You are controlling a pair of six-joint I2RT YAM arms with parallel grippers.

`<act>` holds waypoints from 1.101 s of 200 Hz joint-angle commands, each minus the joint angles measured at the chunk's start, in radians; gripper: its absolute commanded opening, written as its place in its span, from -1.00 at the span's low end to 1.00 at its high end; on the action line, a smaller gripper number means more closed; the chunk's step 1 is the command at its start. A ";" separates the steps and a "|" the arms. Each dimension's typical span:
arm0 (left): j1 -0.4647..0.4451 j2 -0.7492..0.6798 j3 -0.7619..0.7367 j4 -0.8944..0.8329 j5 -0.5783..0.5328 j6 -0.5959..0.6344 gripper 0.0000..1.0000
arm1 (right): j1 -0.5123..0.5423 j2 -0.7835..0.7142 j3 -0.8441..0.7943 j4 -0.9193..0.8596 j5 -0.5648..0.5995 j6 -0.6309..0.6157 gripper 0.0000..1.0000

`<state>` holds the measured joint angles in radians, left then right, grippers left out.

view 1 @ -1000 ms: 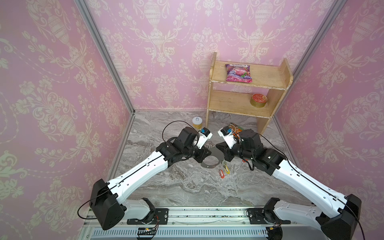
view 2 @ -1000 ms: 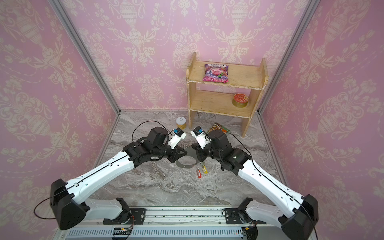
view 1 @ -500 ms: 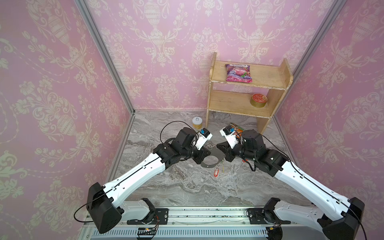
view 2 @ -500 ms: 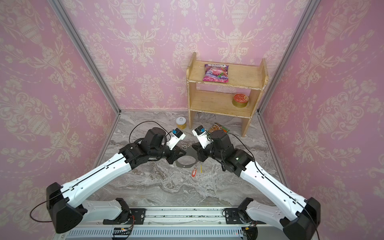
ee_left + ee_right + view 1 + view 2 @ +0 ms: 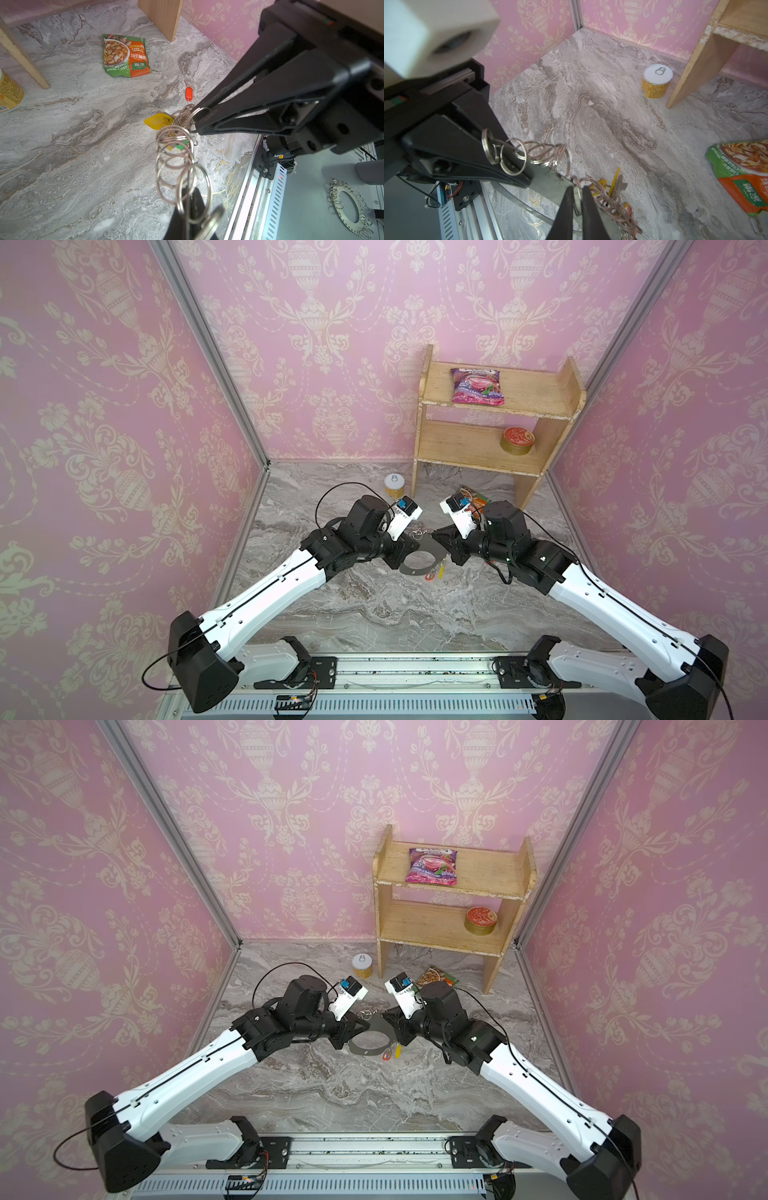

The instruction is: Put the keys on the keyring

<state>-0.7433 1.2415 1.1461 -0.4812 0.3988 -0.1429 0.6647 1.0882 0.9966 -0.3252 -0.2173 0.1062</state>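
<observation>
Both top views: looking down from high above the arm bases toward the back corner, from far off, with the whole marble tabletop (image 5: 374,614) in frame and the wooden shelf (image 5: 469,443) at upper right. Left wrist: very near the keyring (image 5: 182,120), facing the right gripper (image 5: 196,120) and the soup packet (image 5: 124,56). Right wrist: equally near, facing the left gripper (image 5: 523,172) and the can (image 5: 656,87). Shared by all: keyring and marble.
</observation>
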 commanded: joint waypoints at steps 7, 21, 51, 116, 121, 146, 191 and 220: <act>0.003 -0.037 0.001 0.046 0.032 0.023 -1.00 | -0.010 -0.014 -0.022 0.008 -0.013 0.019 -0.78; 0.004 -0.039 0.001 0.049 0.031 0.023 -1.00 | -0.011 -0.017 -0.025 0.012 -0.012 0.021 -0.79; 0.004 -0.047 -0.002 0.048 0.015 0.025 -1.00 | -0.013 -0.030 -0.030 0.011 -0.011 0.024 -0.76; 0.003 -0.050 -0.001 0.057 0.016 0.020 -1.00 | -0.014 -0.049 -0.044 0.016 -0.020 0.031 -0.73; 0.003 -0.051 -0.001 0.058 0.016 0.020 -1.00 | -0.014 -0.049 -0.044 0.018 -0.022 0.030 -0.73; 0.003 -0.051 0.000 0.056 0.012 0.021 -1.00 | -0.014 -0.050 -0.049 0.024 -0.033 0.034 -0.75; 0.003 -0.052 -0.003 0.060 0.004 0.021 -1.00 | -0.015 -0.066 -0.069 0.036 -0.041 0.046 -1.00; 0.003 -0.052 -0.012 0.066 0.009 0.017 -1.00 | -0.014 -0.080 -0.071 0.043 -0.025 0.031 -1.00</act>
<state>-0.7429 1.2243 1.1416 -0.4740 0.3973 -0.1429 0.6556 1.0332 0.9409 -0.2813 -0.2615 0.1394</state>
